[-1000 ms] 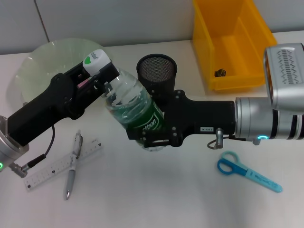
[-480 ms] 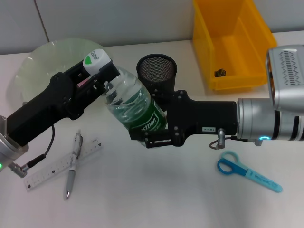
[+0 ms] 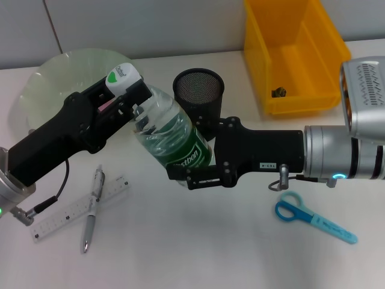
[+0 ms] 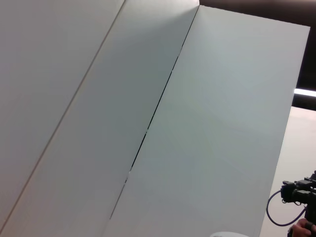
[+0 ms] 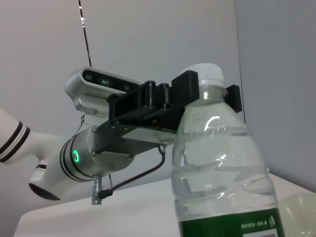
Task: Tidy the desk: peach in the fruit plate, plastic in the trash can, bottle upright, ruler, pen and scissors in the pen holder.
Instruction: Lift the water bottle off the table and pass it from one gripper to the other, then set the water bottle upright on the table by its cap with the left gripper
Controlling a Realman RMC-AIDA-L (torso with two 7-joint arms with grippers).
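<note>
Head view shows a plain white desk (image 3: 198, 241) against a pale panelled wall, with the yellow trash can (image 3: 313, 90) at the far right holding a small dark scrap, the black mesh pen holder (image 3: 199, 91) near the middle and the pale green fruit plate (image 3: 48, 81) at the far left. The ruler (image 3: 72, 211) and the pen (image 3: 93, 208) lie crossed on the near left; the scissors (image 3: 313, 218) lie near right. Both arms reach in low toward the centre — the left gripper (image 3: 123, 99) clenched on the neck of the bottle (image 3: 171, 141) just under its white cap, the right gripper (image 3: 195, 174) clamped around its lower, green-labelled body. The bottle is tilted, cap toward the fruit plate, held off the desk just in front of the pen holder. Right wrist view shows the bottle close up, cap uppermost, with the left gripper behind it.
</note>
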